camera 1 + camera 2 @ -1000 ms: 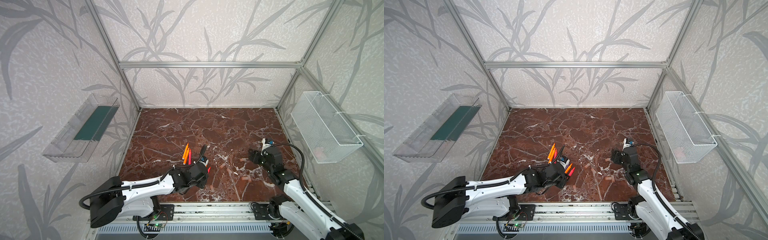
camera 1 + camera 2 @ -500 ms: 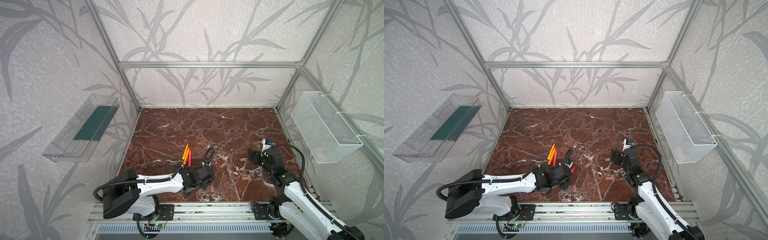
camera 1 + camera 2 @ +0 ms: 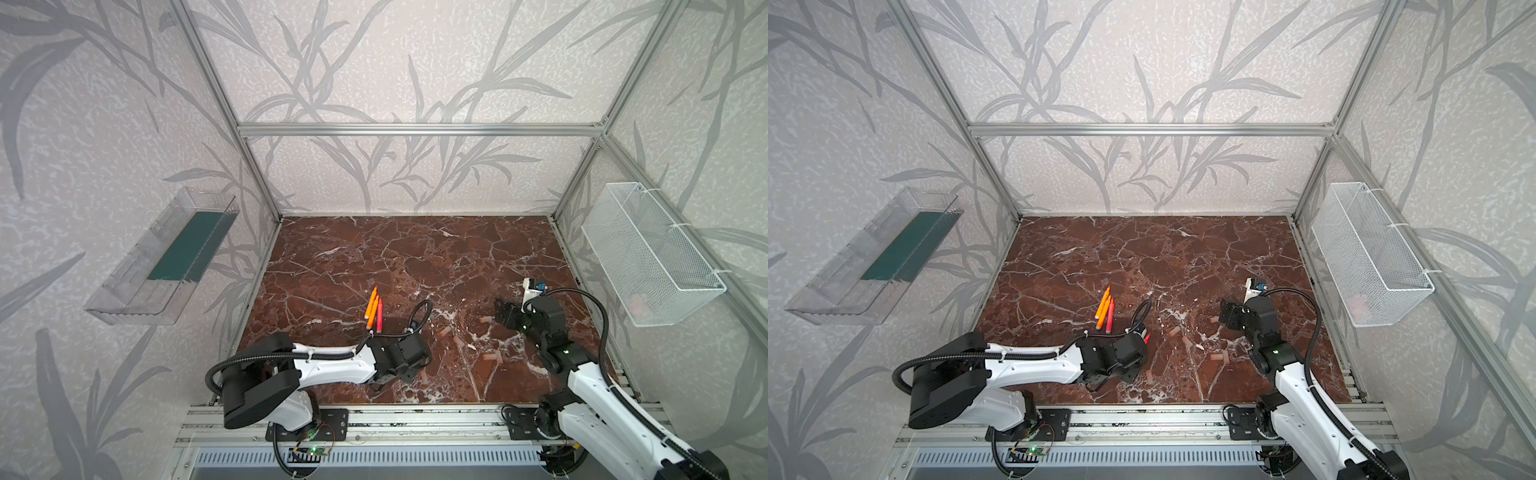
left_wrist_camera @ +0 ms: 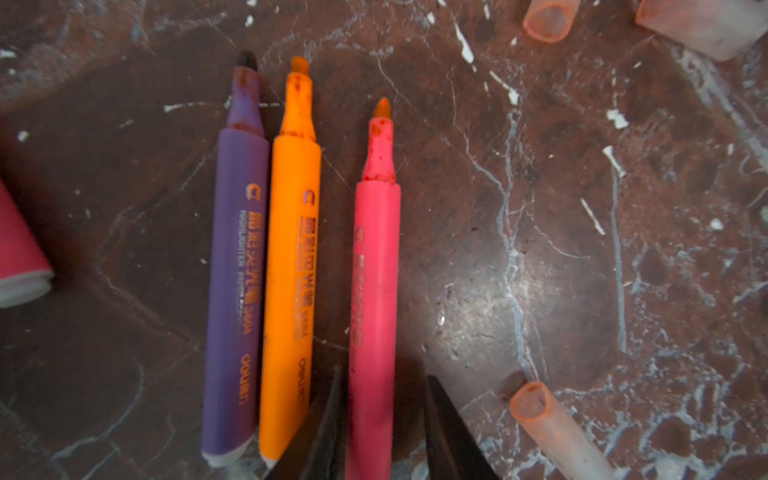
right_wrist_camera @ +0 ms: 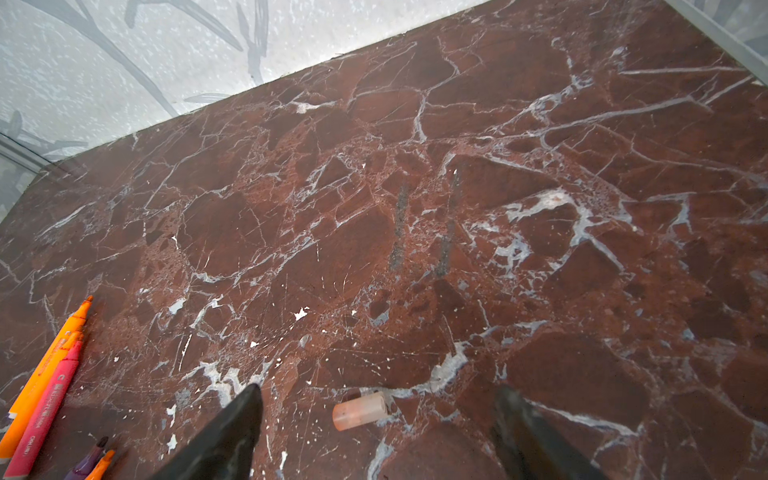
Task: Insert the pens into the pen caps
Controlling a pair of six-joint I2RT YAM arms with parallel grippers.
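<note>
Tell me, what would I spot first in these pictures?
A purple pen, an orange pen and a pink pen lie side by side on the dark marble table, with the black jaws of the left gripper straddling the pink one. Toward the table's right side, the right gripper hangs open by a small clear pen cap.

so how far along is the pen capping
Done: nothing. Every pen tip in view is bare, including the purple pen, the orange pen and the three pens farther back. In hand: the left gripper straddles the pink pen, not clamped yet; the right gripper hangs open near a pen cap. Left: all six pens.
</note>
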